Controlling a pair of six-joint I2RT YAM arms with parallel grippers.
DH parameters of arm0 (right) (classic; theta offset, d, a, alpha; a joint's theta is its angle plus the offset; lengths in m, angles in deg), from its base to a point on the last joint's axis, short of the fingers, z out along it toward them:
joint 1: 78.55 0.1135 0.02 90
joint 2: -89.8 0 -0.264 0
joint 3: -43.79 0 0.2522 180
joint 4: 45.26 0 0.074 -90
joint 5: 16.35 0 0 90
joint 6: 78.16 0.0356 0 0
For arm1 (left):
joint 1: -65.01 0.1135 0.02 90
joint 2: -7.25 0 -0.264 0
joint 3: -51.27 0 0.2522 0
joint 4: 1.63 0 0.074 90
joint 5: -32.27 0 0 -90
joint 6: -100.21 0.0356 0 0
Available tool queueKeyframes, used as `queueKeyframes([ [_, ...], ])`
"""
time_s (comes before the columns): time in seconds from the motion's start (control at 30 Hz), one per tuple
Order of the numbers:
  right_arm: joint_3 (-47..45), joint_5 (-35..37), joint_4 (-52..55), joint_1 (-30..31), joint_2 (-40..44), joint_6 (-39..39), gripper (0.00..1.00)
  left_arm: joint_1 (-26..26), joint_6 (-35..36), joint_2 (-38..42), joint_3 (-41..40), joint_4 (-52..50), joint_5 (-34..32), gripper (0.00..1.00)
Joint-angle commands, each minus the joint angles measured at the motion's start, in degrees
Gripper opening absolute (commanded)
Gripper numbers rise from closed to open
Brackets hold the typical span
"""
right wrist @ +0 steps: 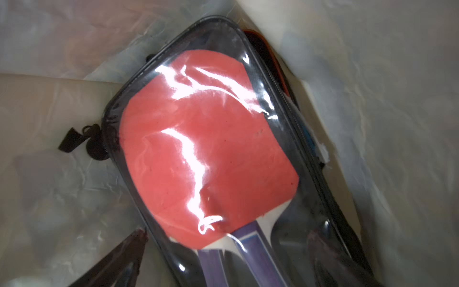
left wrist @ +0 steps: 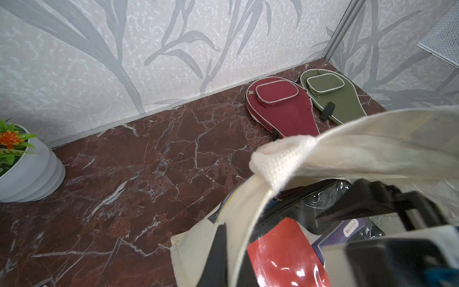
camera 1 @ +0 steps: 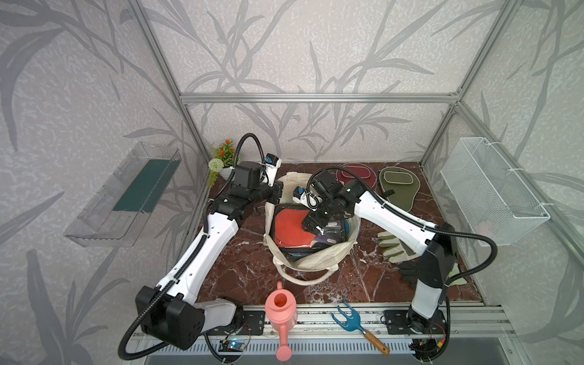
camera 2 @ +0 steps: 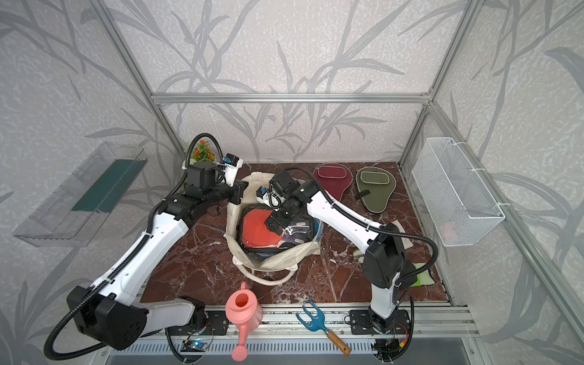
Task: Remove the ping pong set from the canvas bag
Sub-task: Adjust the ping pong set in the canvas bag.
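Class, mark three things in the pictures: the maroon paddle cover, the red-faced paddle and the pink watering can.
maroon paddle cover (left wrist: 285, 111), left wrist view, flat body beside its pocket.
red-faced paddle (right wrist: 198, 149), right wrist view, middle of red face.
pink watering can (camera 1: 282, 319), a top view, its round body.

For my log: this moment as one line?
left gripper shut on cream canvas bag rim | right gripper open over clear red-paddle case

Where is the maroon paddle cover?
In a top view the maroon cover lies by the back wall, right of centre, beside the olive cover, outside the canvas bag.
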Motion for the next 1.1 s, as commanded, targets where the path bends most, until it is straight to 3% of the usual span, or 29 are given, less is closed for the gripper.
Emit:
queueKeyframes([
  [0.0, 4.19, -2.47, -0.56, -1.42, -3.29, -1.63, 0.99, 0.0, -1.12, 4.11, -0.39, 7.15, -0.52, 0.0],
  [0.27, 14.03, -2.43, 4.75, -2.41, -11.55, -4.93, 0.99, 0.01, -1.08, 4.75, -3.21, 8.9, 0.74, 0.0],
  [0.43, 14.88, -2.34, 2.62, -2.62, -12.98, -6.76, 0.99, 0.01, -1.17, 4.44, -4.56, 10.01, 1.01, 0.0],
  [0.6, 18.13, -9.23, 4.61, -4.15, -17.25, -8.62, 0.99, 0.0, -0.86, 4.07, -5.77, 11.27, 1.82, 0.0],
  [0.77, 24.76, -17.65, 13.25, -5.77, -24.13, -12.42, 0.99, -0.04, -0.39, 3.95, -6.29, 12.31, 3.54, 0.0],
  [1.0, 29.06, -23.58, 23.96, -5.88, -30.31, -17.28, 1.0, 0.01, -0.12, 3.6, -6.42, 12.57, 3.23, 0.0],
  [1.07, 28.68, -24.91, 25.08, -5.91, -30.27, -17.69, 0.92, 0.01, -0.12, 3.63, -6.59, 12.65, 3.03, 0.0],
])
